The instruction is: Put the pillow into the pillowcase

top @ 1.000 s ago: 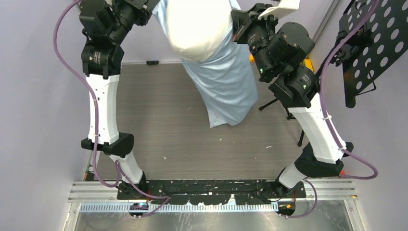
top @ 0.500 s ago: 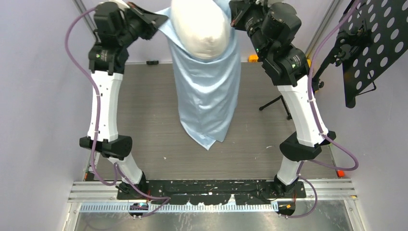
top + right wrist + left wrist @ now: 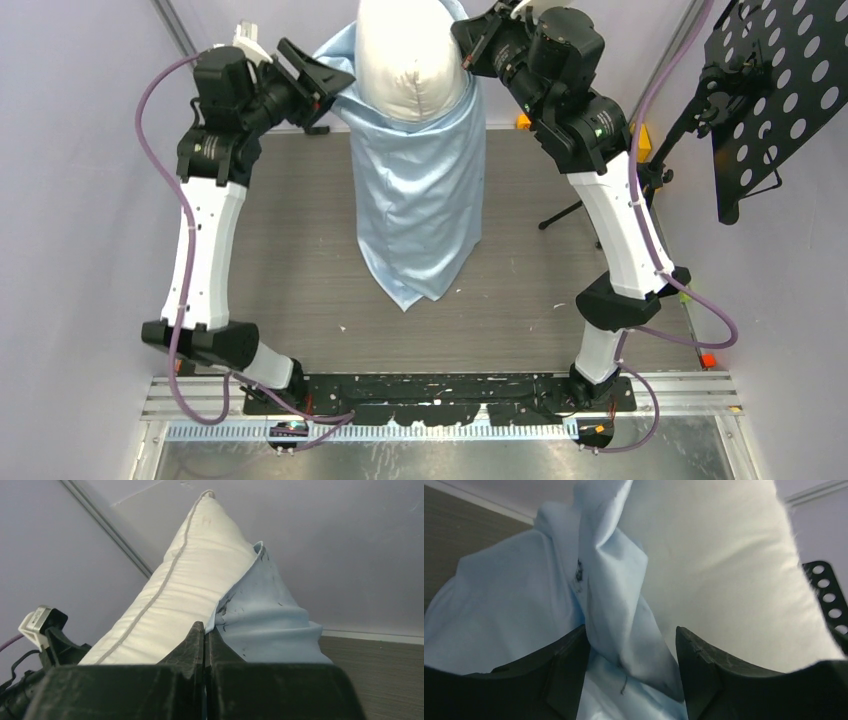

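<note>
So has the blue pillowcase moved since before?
Yes. The pillowcase swung left, its hanging end now farther from the black stand.

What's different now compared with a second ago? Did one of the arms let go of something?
Yes. The left tool has opened and let go of the pillowcase; the edge now lies loose between its jaws, and the tool drew back a little toward the near side. The pillowcase's hanging end swung leftward and hangs straighter. Unchanged: the right tool is shut on the pillowcase, and the pillow sticks out of its top.
</note>
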You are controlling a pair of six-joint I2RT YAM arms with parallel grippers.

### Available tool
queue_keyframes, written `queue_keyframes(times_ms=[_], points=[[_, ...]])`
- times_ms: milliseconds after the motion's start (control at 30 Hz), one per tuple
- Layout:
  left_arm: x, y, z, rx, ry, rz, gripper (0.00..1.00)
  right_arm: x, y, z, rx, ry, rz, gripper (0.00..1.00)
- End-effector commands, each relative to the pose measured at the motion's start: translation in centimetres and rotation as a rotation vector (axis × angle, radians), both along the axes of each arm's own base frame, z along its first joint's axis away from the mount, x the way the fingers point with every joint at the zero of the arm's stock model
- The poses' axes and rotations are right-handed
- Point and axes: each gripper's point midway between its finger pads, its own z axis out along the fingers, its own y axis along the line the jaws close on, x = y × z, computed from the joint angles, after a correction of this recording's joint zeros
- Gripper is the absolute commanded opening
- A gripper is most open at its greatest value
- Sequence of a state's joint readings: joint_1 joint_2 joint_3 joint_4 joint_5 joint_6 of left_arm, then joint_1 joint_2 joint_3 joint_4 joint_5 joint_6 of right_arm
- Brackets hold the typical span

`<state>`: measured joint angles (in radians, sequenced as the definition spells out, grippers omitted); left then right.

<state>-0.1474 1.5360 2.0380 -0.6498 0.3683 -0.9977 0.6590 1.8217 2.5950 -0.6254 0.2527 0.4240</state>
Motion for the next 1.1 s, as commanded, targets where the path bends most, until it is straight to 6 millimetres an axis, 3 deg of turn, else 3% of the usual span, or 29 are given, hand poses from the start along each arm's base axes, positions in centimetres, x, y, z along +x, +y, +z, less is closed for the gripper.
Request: queue_keyframes(times_ms=[0,133,267,433,533,567,667,733,800,900,1000,1067], points=[[-5.5,0.3,0.3,0.148,-0.093,-0.039,0.66,-1.5,0.0,1.5,0.04,-0.025,0.041,0.0],[-7.3,0.2,0.3,0.155,-0.111,-0.046,0.68,-2.1,0.3,1.5,0.024,-0.029,0.052,0.0],[-8.2,-1.2,0.9,0.156,-0.115,-0.081,0.67,-2.4,0.6,1.6,0.01,-0.037,0.05,0.0],[-8.4,-3.3,-0.5,0.168,-0.063,-0.088,0.6,-2.9,0.7,1.5,0.001,-0.037,0.054,0.0],[-8.4,-3.3,-1.3,0.167,-0.033,-0.06,0.54,-3.2,0.9,1.4,-0.005,-0.036,0.056,0.0],[-8.5,-3.2,-1.3,0.169,-0.032,-0.048,0.51,-3.2,0.9,1.3,-0.008,-0.035,0.056,0.0],[-9.2,-3.3,-0.9,0.165,-0.047,-0.036,0.15,-3.4,0.9,1.3,-0.017,-0.04,0.048,0.0],[-10.4,-4.0,0.3,0.156,-0.08,-0.073,0.01,-3.4,1.0,1.2,-0.029,-0.044,0.039,0.0],[-12.5,-6.0,2.9,0.129,-0.149,-0.175,0.0,-3.1,1.1,1.2,-0.037,-0.048,0.027,0.0],[-16.5,-8.7,8.6,0.06,-0.312,-0.34,0.0,-2.4,1.5,0.8,-0.05,-0.049,0.002,0.0],[-19.3,-9.4,14.2,-0.065,-0.477,-0.426,0.0,-1.8,2.2,0.1,-0.065,-0.04,-0.008,0.0],[-20.2,-9.1,16.8,-0.133,-0.56,-0.428,0.0,-1.6,2.7,-0.4,-0.079,-0.036,-0.015,0.0]])
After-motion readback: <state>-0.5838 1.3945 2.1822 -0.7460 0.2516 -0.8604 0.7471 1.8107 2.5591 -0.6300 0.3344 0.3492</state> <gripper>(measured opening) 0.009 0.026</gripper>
